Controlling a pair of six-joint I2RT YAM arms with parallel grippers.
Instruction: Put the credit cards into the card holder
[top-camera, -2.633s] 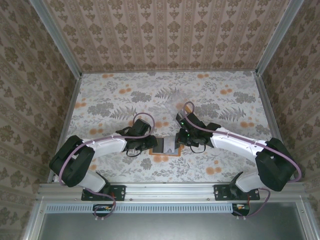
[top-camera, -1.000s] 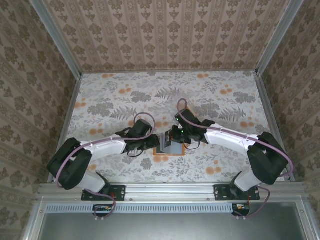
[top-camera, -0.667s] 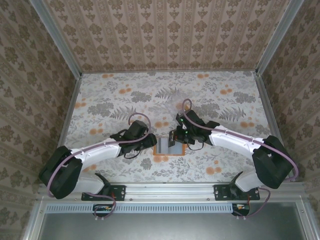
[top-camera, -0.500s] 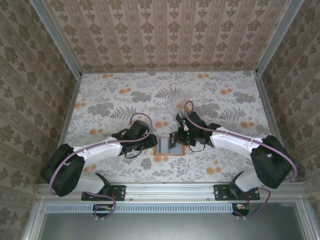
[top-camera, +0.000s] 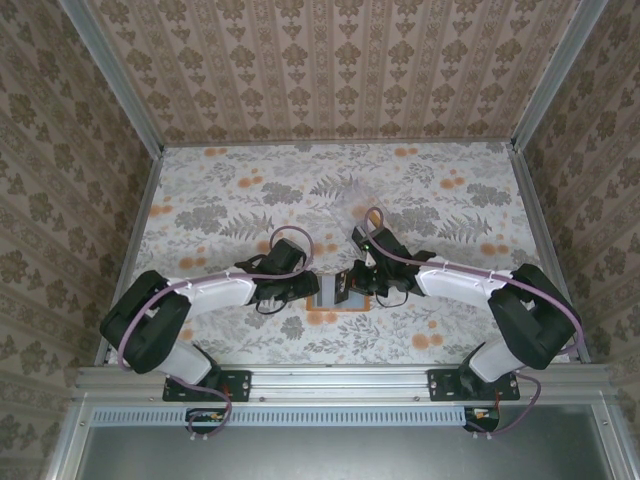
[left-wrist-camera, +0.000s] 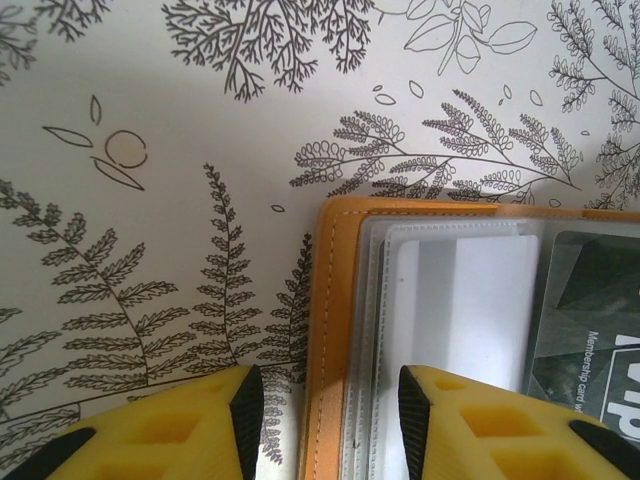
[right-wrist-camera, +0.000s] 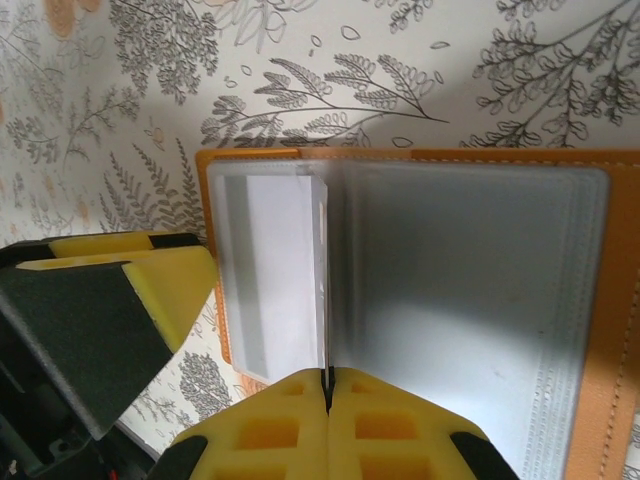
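Note:
The orange card holder (top-camera: 336, 309) lies open on the flowered table between both grippers. Its orange edge (left-wrist-camera: 330, 330) frames clear sleeves. One sleeve holds a white card (left-wrist-camera: 470, 300), and a dark card (left-wrist-camera: 590, 320) printed "Membership card" sits to its right. My left gripper (left-wrist-camera: 330, 410) is open and straddles that orange edge without clamping it; from above it (top-camera: 316, 290) is at the holder's left side. My right gripper (right-wrist-camera: 327, 378) is shut on a thin pale sheet standing on edge over the holder (right-wrist-camera: 450, 157). Whether it is a credit card or a sleeve leaf I cannot tell.
The flowered table top (top-camera: 230, 200) stretches away to the back and to both sides. Patterned walls close it in on three sides. A metal rail (top-camera: 340, 380) with the arm bases runs along the near edge. A yellow left finger (right-wrist-camera: 170, 275) sits close beside the holder.
The left gripper drew back to the left, opened a little, then returned to the holder's left edge. The right gripper stayed shut over the holder, shifting only slightly.

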